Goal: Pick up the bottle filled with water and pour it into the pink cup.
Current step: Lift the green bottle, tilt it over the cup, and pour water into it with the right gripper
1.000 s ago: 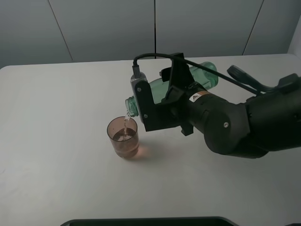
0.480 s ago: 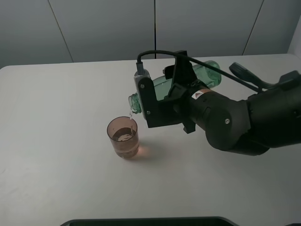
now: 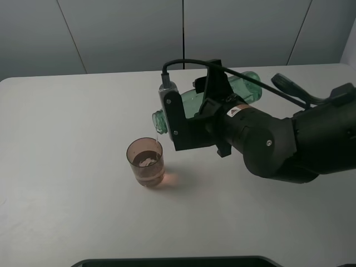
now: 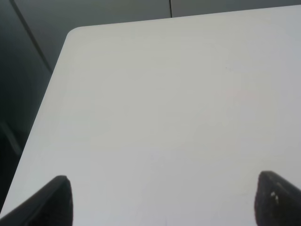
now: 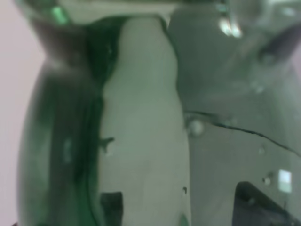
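R gripper is clamped round the mid-body of the green see-through bottle, holding it w/ jaws tight on the plastic. Bottle lies nearly horizontal above the white table: open mouth twd 8 o'clock and a touch lower, base twd 2 o'clock. No cap on the neck. The pink cup stands upright on the table at approx 7 o'clock from the bottle mouth, just below it, not touching. A thin thread of water runs from the mouth down to the cup's rim on the 2 o'clock side. Cup is partly full, w/ a pinkish glow on the table beside its base. R arm comes in from 3 o'clock; a black cable loops over the gripper at 12 o'clock.

R wrist view: the bottle fills the pic, green-tinted wall w/ droplets inside; fingers not clear here.

L wrist view: L gripper hangs over bare table, fingertips wide apart, nothing between them. Table corner at approx 11 o'clock there.
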